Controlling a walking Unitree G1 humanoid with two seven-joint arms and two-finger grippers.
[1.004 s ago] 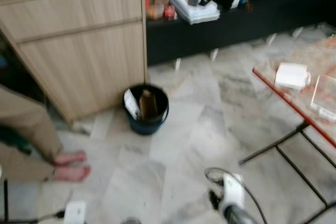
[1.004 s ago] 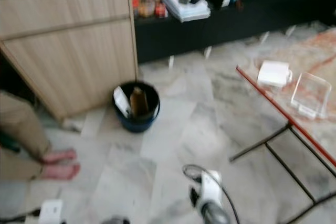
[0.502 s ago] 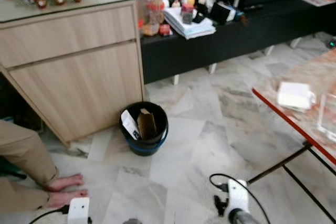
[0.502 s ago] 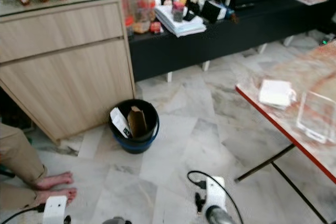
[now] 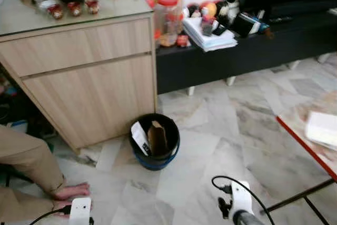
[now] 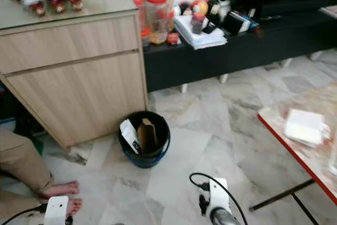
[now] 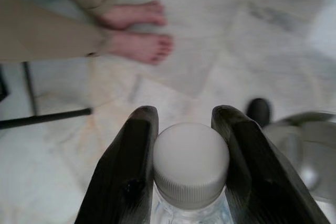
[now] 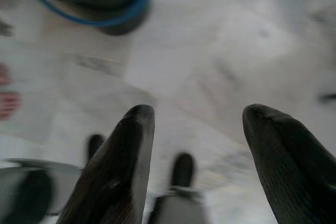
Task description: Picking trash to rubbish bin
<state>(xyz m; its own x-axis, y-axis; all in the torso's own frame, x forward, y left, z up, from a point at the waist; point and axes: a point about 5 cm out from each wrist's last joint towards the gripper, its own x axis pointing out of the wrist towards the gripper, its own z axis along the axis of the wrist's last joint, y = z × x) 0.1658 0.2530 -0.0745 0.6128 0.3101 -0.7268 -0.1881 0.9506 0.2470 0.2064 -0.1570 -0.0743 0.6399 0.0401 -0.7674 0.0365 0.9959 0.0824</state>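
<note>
Gripping a clear plastic bottle just under its white cap, my left end effector has both black fingers pressed against the neck, one on each side, so the trash is clenched firmly. The bottle's long axis runs across the fingers, cap pointing up toward the wrist camera. My right end effector hangs with its fingers spread wide and nothing between them.

From the head camera, the rubbish bin stands ahead of me on the floor, a dark round bucket with a blue band, just beside the corner of the wooden cabinet. It already has a brown carton and a white packet in it. I judge it lies forward and slightly left of centre, but the empty right arm is the nearer one; the bin is well apart from the loaded left arm and I need to walk closer first.

A person's bare feet rest on the floor to my left, near my path. A red-edged worktop sits off to the right.
</note>
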